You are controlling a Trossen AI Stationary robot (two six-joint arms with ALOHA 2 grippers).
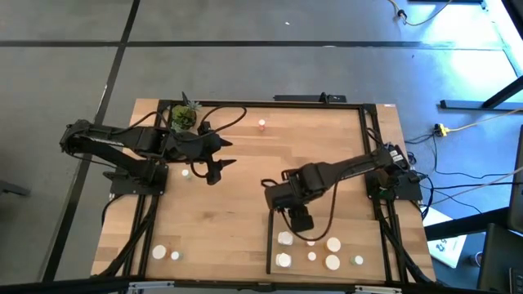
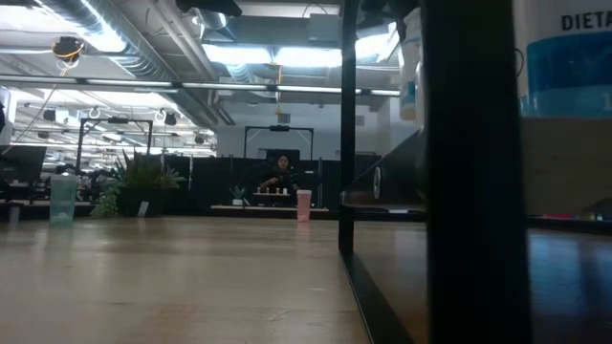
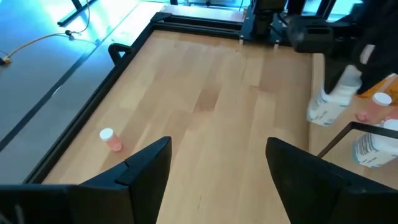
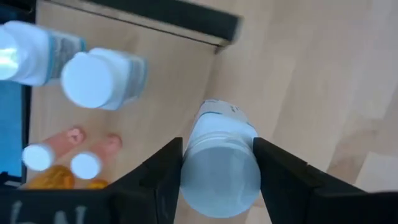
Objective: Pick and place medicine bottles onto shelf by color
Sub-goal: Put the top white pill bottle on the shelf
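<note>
High view: right gripper (image 1: 301, 219) just beside shelf (image 1: 359, 245); left gripper (image 1: 214, 170) apart, over bare wood.
Right wrist view: white bottle (image 4: 221, 158) clamped between jaws, other bottles (image 4: 99, 78) beyond on shelf.
Left wrist view: jaws parted, empty; pink bottle (image 3: 111, 139) standing beyond them.

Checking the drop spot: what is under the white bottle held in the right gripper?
Bare light wood shows around the white bottle clamped in the right gripper, near the shelf's black edge strip. The spot directly beneath is hidden by the bottle itself.
</note>
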